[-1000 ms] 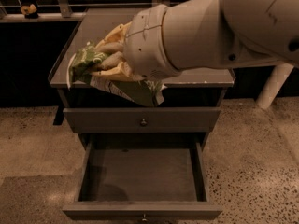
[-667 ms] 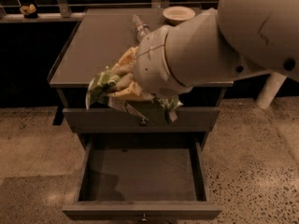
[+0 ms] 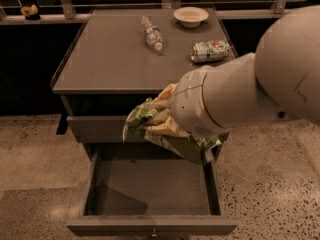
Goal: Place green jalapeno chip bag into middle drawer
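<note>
My gripper is shut on the green jalapeno chip bag, an olive-green crinkly foil bag that hangs crumpled from the fingers. I hold it in the air above the rear of the open middle drawer, in front of the shut upper drawer panel. The middle drawer is pulled out wide, and its bare flat floor lies below the bag. My big white arm comes in from the right and hides part of the bag and the cabinet's right side.
On the cabinet top lie a clear plastic bottle, a silver-green can on its side, and a pale bowl at the back. Speckled floor surrounds the cabinet. A railing runs behind it.
My gripper has carried the bag down and to the right, from over the cabinet top to in front of the upper drawer, above the open middle drawer. The bottle, can and bowl now show.
</note>
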Robot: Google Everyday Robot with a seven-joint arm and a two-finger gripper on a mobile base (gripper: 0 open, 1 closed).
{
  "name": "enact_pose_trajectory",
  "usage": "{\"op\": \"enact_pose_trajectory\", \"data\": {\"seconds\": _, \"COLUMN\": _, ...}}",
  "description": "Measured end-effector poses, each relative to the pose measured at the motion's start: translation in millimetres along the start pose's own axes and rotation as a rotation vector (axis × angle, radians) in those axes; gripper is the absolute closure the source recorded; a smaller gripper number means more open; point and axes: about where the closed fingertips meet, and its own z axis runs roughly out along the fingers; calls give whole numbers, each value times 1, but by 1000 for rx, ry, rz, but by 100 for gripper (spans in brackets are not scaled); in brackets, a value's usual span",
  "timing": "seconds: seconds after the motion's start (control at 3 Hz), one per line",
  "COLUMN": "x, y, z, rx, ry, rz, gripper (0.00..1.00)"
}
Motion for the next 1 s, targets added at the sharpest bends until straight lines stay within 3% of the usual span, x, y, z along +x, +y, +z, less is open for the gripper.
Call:
{"op": "enact_pose_trajectory", "data": {"seconds": 0.33, "x": -7, "y": -2, "z": -4, "rx": 19, "ry": -17, "rz": 14, "gripper": 100}}
{"op": "enact_pose_trajectory", "data": {"seconds": 0.67, "x": 1, "y": -2, "z": 0, "rx": 24, "ry": 8, "rz": 35, "gripper": 100}}
{"op": "enact_pose_trajectory", "data": {"seconds": 1.0, "x": 28, "y": -6, "z": 25, "rx": 21, "ry": 75, "rz": 78, "gripper": 100}}
